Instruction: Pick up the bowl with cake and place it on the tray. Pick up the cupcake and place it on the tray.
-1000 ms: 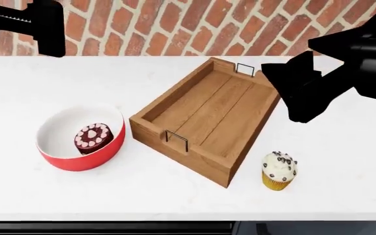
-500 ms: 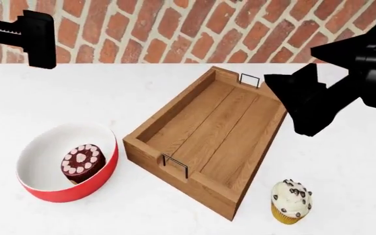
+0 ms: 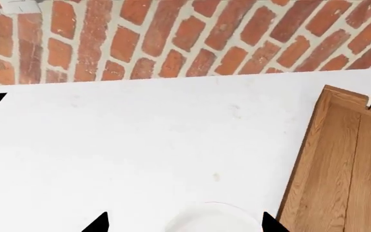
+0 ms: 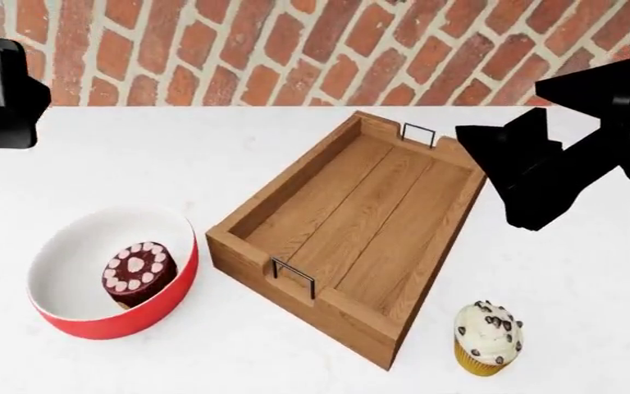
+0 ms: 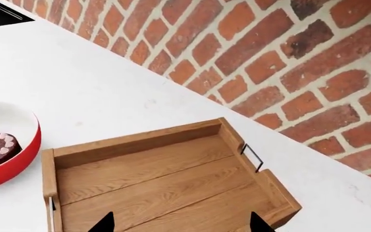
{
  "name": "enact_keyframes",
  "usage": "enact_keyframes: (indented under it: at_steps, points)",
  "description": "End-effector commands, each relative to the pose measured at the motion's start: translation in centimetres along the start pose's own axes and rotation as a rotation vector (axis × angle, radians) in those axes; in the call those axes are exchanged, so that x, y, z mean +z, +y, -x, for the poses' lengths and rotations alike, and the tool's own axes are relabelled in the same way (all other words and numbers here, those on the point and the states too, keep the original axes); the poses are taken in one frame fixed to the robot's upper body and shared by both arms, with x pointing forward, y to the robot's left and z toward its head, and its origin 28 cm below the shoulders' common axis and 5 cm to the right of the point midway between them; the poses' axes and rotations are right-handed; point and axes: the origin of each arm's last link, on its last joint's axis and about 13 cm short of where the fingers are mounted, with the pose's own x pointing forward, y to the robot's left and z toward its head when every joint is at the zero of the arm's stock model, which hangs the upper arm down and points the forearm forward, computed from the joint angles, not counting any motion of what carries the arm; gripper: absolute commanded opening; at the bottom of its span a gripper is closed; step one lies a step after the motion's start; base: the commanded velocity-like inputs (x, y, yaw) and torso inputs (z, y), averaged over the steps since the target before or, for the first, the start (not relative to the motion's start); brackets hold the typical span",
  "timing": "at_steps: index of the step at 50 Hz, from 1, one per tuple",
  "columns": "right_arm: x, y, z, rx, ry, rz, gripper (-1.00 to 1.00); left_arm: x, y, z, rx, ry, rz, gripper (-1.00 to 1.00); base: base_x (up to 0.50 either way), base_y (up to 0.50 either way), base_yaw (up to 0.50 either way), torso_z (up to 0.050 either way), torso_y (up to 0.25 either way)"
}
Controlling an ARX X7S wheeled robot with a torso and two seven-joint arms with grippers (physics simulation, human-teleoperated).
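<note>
Opening step, the bowl [image 4: 112, 275] pickup: it sits on the counter with the cake [image 4: 138, 271] inside, at nine o'clock from the empty tray [image 4: 252, 215]. Cupcake [image 4: 488, 336] waits at five o'clock. Left gripper [image 3: 184, 224] hangs above, spread wide, empty; it needs to descend onto the rim. Right gripper [image 5: 180, 226] open over the tray, holding nothing.
</note>
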Motion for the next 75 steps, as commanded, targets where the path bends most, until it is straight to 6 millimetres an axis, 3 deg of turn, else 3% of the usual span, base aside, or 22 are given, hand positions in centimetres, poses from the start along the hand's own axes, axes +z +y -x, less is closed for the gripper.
enact_keyframes:
  at_steps: [1, 16, 28, 36, 46, 58, 75]
  points:
    - [-0.2, -0.1, 0.0, -0.007, 0.003, -0.003, 1.0, -1.5, 0.6, 1.5, -0.047, 0.08, 0.048, 1.0, 0.0, 0.0, 0.0, 0.0, 0.0]
    - [-0.6, -0.2, -0.1, -0.018, 0.009, -0.007, 1.0, -3.8, 1.0, 2.9, -0.062, 0.126, 0.046, 1.0, 0.0, 0.0, 0.0, 0.0, 0.0]
    - [-0.8, -0.2, -0.3, -0.012, 0.013, -0.01, 1.0, -4.3, 1.7, 3.2, 0.009, 0.126, 0.066, 1.0, 0.0, 0.0, 0.0, 0.0, 0.0]
    - [-1.1, -0.4, -0.5, -0.015, 0.019, -0.013, 1.0, -5.1, 1.5, 1.7, -0.031, 0.153, 0.073, 1.0, 0.0, 0.0, 0.0, 0.0, 0.0]
    - [-1.4, -0.5, -0.8, -0.019, 0.029, -0.015, 1.0, -6.0, 1.5, 1.4, -0.065, 0.182, 0.077, 1.0, 0.0, 0.0, 0.0, 0.0, 0.0]
    - [-1.7, -0.5, -1.0, -0.018, 0.037, -0.025, 1.0, -6.3, 2.6, 1.6, 0.023, 0.151, 0.12, 1.0, 0.0, 0.0, 0.0, 0.0, 0.0]
    - [-2.2, -0.6, -1.2, -0.017, 0.038, -0.028, 1.0, -7.7, 1.6, -2.0, 0.029, 0.192, 0.116, 1.0, 0.0, 0.0, 0.0, 0.0, 0.0]
